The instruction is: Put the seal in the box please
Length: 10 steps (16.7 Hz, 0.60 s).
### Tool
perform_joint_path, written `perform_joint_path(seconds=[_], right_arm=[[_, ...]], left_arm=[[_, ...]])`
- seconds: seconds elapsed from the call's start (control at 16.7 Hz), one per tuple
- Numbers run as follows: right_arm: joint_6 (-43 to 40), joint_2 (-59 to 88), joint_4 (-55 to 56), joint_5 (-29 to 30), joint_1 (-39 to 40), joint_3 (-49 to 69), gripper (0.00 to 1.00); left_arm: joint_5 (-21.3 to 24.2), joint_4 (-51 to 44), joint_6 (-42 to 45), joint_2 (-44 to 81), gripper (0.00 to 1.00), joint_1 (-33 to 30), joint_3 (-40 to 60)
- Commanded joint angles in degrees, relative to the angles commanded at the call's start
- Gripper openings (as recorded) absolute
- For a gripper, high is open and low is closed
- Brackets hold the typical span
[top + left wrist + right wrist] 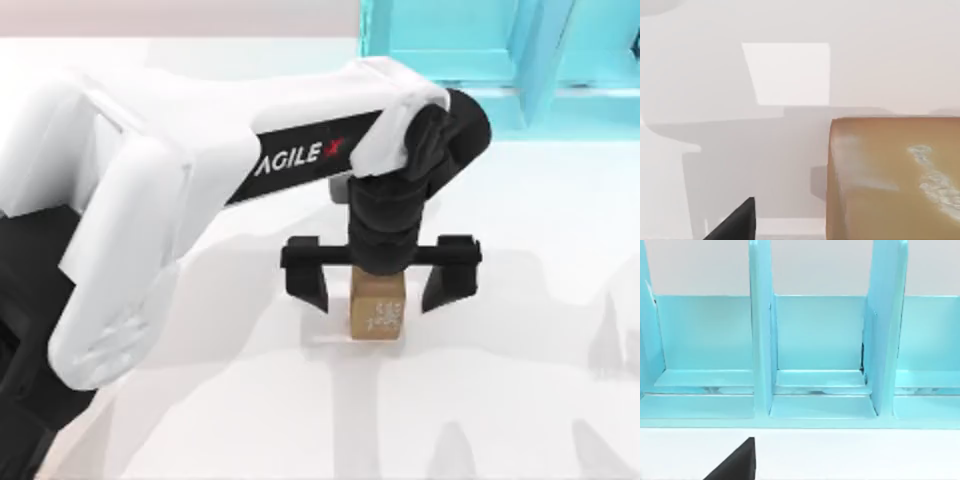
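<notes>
The seal (378, 312), a small tan wooden block with whitish marks on its upper face, stands on the white table near the middle in the top view. My left gripper (378, 284) hangs over it, open, with one black finger on each side of the block and a gap to both. The left wrist view shows the seal (895, 180) close up beside one black fingertip (735, 222). The box is the turquoise unit with compartments at the table's back right. One black fingertip (737, 462) of my right gripper sits far off centre in the right wrist view, facing the box; the gripper is open with nothing in it.
The turquoise box with upright dividers stands at the table's back right; the right wrist view looks into the box's (820, 340) compartments. My left arm's white body (150, 200) spans the left half of the table.
</notes>
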Motion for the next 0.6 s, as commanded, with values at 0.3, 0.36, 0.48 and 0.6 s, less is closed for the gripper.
perform_joint_path(seconds=[0.3, 0.36, 0.48, 0.6], right_arm=[[0.0, 0.0, 0.0, 0.0, 0.0, 0.0, 1.0], [0.0, 0.0, 0.0, 0.0, 0.0, 0.0, 1.0], [0.0, 0.0, 0.0, 0.0, 0.0, 0.0, 1.0], [0.0, 0.0, 0.0, 0.0, 0.0, 0.0, 1.0]], left_arm=[[0.0, 0.0, 0.0, 0.0, 0.7, 0.0, 0.0], [0.0, 0.0, 0.0, 0.0, 0.62, 0.0, 0.0], [0.0, 0.0, 0.0, 0.0, 0.47, 0.0, 0.0], [0.0, 0.0, 0.0, 0.0, 0.32, 0.0, 0.0]])
